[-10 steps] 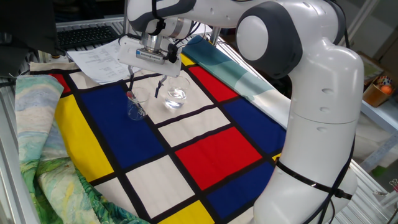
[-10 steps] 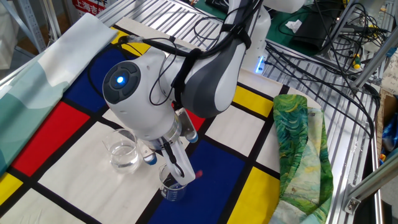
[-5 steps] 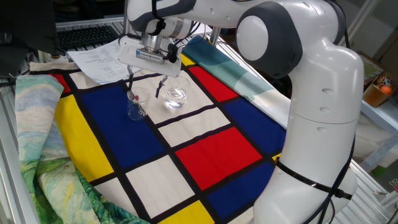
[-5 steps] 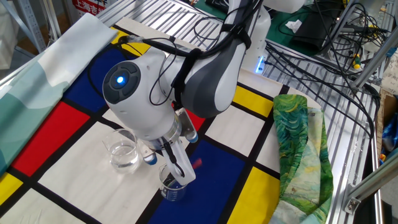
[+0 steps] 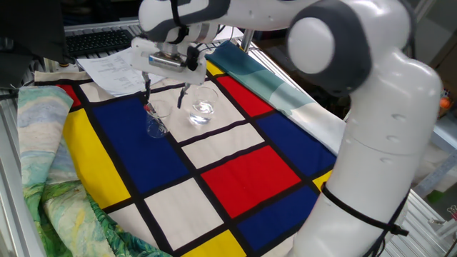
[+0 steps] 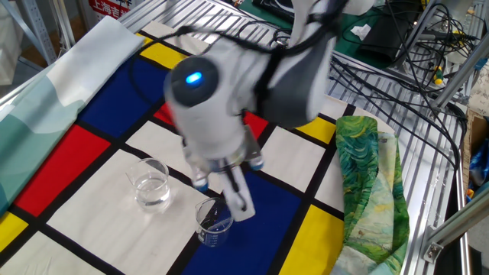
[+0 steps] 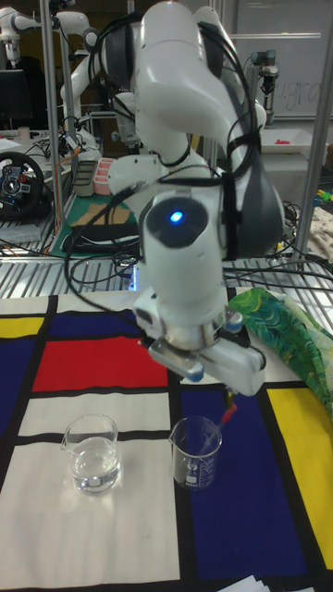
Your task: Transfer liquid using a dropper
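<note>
A small clear beaker (image 5: pixel 156 126) stands on a blue square of the cloth. The dropper (image 7: pixel 226 419) leans in it, its red bulb (image 5: pixel 148 108) over the rim. Beside the beaker stands a rounder glass (image 5: pixel 202 109) with a shallow pool of clear liquid (image 7: pixel 92 474). My gripper (image 5: pixel 166 96) hangs just above both vessels, open, its fingers wide apart; one finger (image 5: pixel 147 88) is over the bulb and the other points at the round glass. In the other fixed view the gripper's white body (image 6: pixel 238 200) covers the dropper's bulb above the beaker (image 6: pixel 212 224).
The cloth of red, blue, yellow and white squares (image 5: pixel 243 168) covers the table. Papers (image 5: pixel 114 68) lie at the back. A green painted cloth (image 5: pixel 50 193) is bunched along one side, a teal cloth (image 5: pixel 271 82) along the other. Cables (image 6: pixel 397 69) run over the metal rack.
The arm has swung and shows motion blur; the hand shifted slightly up and aside over the vessels. The dropper stays in the beaker and the fingers have opened wide.
</note>
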